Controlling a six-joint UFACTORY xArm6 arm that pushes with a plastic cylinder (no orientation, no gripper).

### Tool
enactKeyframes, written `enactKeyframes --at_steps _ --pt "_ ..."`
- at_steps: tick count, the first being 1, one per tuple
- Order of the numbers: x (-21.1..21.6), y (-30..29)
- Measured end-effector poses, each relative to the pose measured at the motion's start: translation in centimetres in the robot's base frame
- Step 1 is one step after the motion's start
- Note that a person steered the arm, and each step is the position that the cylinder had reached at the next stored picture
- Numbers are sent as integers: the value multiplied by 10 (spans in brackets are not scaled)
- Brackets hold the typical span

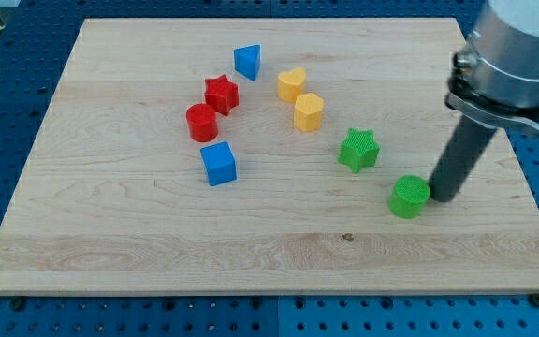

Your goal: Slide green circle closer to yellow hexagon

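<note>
My tip (438, 197) sat low on the view's right, just beside the green circle (409, 197) at its 3 o'clock, touching or nearly so; could not tell which. The arm carried no pincer, only the dark rod, so nothing was held.

Green circle lay at about 4 o'clock from the worktop's (110, 243) middle. Green star (358, 150) stood near it at 11 o'clock, apart from it. Yellow hexagon (308, 110) lay farther out on the same 11 o'clock line, beyond the star. Yellow heart (291, 84) sat just beside the hexagon at 11 o'clock.

Blue triangle (247, 62) lay toward the view's top. Red star (221, 94) and red circle (201, 123) sat close together, circle at the star's 7 o'clock. Blue cube (219, 163) lay near the red circle at 5 o'clock.
</note>
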State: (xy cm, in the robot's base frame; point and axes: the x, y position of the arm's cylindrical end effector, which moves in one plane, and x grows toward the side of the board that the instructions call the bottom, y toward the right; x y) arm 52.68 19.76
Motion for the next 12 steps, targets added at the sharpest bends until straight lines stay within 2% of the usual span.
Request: enactKeyframes --at_steps 1,2,5,8,10,12 --pt "18 7" --pt "17 -7" --pt "-6 -97" --pt "16 -105" --pt "6 -138" --pt "-10 -141"
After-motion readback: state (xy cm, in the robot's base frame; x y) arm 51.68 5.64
